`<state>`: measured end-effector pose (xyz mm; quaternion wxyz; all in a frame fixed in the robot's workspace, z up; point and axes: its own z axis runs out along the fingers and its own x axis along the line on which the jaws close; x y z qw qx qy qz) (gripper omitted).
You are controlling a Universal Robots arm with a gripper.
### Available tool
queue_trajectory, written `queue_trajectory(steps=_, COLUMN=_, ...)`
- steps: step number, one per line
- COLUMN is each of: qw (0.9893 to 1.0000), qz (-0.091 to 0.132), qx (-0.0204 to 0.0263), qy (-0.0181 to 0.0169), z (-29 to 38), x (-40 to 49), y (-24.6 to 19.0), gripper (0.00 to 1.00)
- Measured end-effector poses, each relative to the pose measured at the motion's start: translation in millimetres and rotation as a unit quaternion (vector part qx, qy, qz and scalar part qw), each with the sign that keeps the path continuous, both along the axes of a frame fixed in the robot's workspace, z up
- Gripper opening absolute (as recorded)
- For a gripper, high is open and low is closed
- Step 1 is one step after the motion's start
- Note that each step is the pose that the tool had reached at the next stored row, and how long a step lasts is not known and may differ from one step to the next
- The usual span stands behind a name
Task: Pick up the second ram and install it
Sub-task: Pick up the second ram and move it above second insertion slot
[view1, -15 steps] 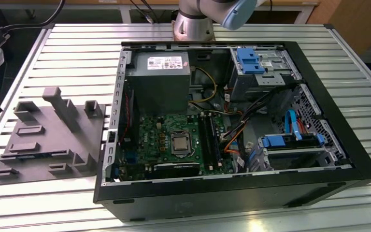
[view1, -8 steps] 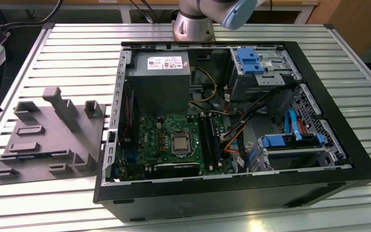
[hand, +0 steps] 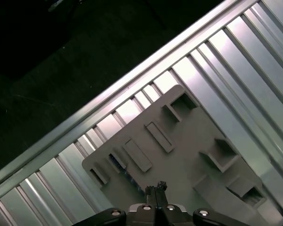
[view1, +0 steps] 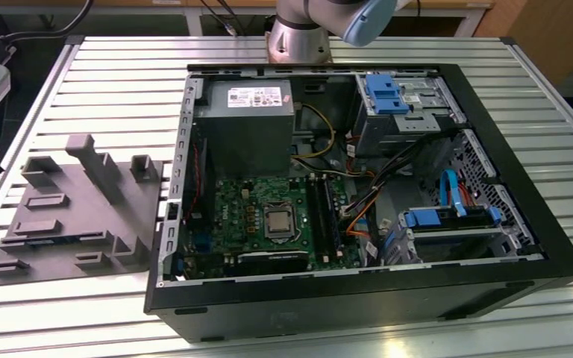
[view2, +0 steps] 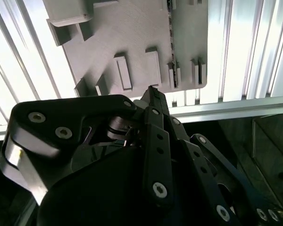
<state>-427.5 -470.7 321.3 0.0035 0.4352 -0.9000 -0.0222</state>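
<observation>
The second ram (view2: 171, 52) stands on edge in a slot of the grey fixture plate (view2: 132, 37), seen as a thin dark strip; it also appears in the first wrist view as the ram (hand: 119, 165) near the plate's (hand: 188, 155) corner. My gripper (view2: 153, 92) hangs well above the plate, its fingertips together and nothing between them. In the first wrist view the gripper (hand: 156, 188) sits just past the ram's end. The long black motherboard slots (view1: 324, 212) lie inside the open computer case (view1: 525, 224).
The fixture plate (view1: 77, 216) lies on the slatted aluminium table (view1: 117, 74) at the exterior view's left, beside the case. Several raised blocks (view1: 98, 160) stick up from it. The arm's base (view1: 301, 33) stands behind the case. Cables (view1: 361, 212) and drive bays (view1: 446, 220) crowd the case.
</observation>
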Motion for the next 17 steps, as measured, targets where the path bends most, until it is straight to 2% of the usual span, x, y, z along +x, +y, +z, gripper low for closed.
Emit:
queue_trajectory(steps=8, qw=0.9996, qz=0.030, qx=0.0000, qy=0.0000, z=0.0, x=0.0, y=0.0, gripper=0.11)
queue_trajectory(steps=17, qw=0.9980, qz=0.063, qx=0.0000, qy=0.0000, z=0.0, x=0.0, y=0.0, gripper=0.11)
